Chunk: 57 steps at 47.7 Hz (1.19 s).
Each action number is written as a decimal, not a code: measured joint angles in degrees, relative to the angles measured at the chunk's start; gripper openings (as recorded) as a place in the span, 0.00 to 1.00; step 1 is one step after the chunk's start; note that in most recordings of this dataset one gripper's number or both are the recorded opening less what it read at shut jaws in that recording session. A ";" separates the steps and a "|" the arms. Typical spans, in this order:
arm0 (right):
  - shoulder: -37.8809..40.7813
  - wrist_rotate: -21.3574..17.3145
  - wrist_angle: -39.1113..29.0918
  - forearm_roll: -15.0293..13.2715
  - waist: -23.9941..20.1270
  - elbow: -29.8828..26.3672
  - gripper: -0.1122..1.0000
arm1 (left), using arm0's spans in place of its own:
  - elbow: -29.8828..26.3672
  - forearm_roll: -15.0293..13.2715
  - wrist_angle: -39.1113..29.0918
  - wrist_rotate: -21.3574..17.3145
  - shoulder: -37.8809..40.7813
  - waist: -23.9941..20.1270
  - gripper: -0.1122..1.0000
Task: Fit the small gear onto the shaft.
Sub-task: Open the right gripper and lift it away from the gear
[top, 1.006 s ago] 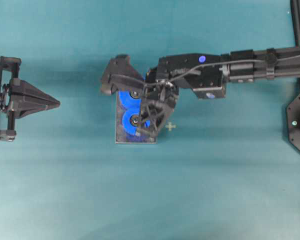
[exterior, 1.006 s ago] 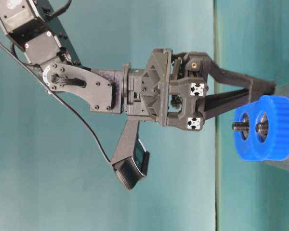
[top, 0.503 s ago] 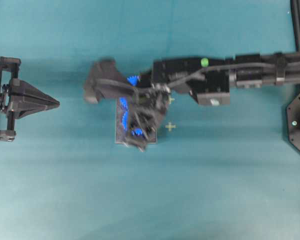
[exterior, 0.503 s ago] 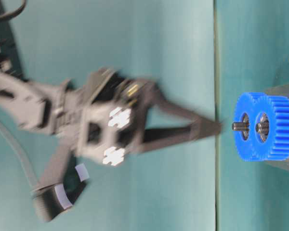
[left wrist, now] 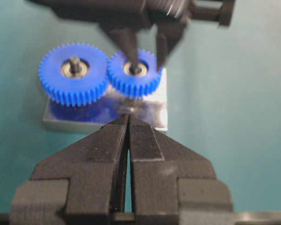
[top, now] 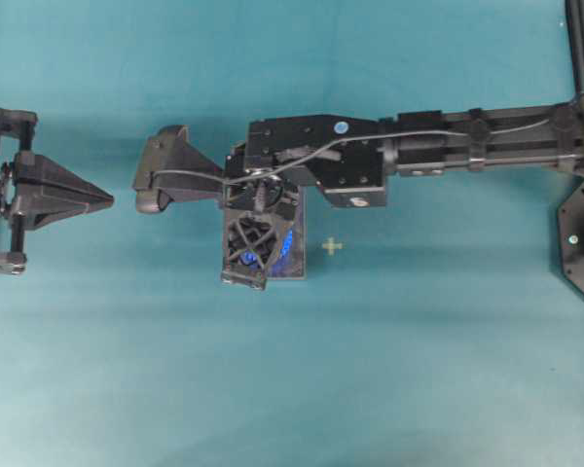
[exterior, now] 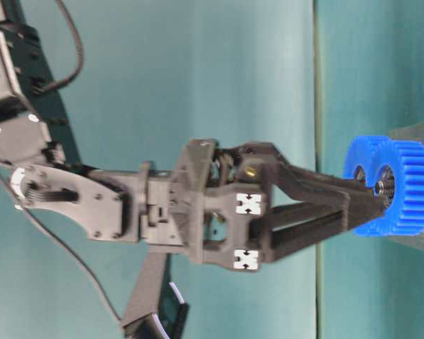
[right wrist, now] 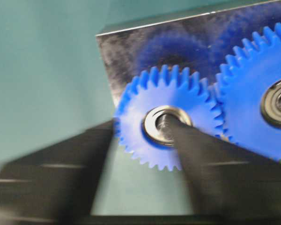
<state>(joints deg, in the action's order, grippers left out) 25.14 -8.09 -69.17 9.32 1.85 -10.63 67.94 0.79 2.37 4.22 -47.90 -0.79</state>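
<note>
The small gear [right wrist: 145, 110] sits on the grey plate [right wrist: 126, 51] with the shaft [right wrist: 161, 125] showing in its metal-ringed centre hole, its teeth meshed with the larger blue gear [right wrist: 253, 93]. My right gripper [right wrist: 140, 127] is open right over it: one finger [right wrist: 210, 168] has its tip at the gear's centre, the other finger [right wrist: 61, 164] lies off the gear's outer rim. The left wrist view shows the same small gear [left wrist: 131, 82] under the right gripper [left wrist: 147, 58]. My left gripper [left wrist: 129, 117] is shut and empty, away from the plate.
The plate [top: 297, 268] lies mid-table on the teal cloth, mostly under the right gripper [top: 258, 255] and its wrist camera [top: 161, 180]. The left gripper [top: 109, 199] rests far left. A small cross mark [top: 331, 246] is beside the plate.
The right gripper has gone from shut to open and moved across to the small gear. Its wrist shifted left. Both gears and the left arm stayed put.
</note>
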 measured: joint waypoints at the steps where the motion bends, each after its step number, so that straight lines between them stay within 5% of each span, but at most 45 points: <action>1: 0.00 0.00 0.00 0.09 0.00 0.00 0.79 | 0.00 -0.09 0.09 0.00 0.00 0.00 0.10; 13: 0.88 0.00 0.88 -0.09 0.18 0.35 0.64 | 0.62 0.00 0.00 0.00 -0.97 0.00 0.10; 57: -3.69 0.00 -4.57 -2.02 0.79 -3.16 0.61 | 0.62 0.00 0.00 0.00 -1.14 0.00 0.10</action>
<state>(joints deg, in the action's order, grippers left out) 21.45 -8.09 -73.74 7.29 2.64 -13.80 68.55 0.79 2.37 4.22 -49.04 -0.79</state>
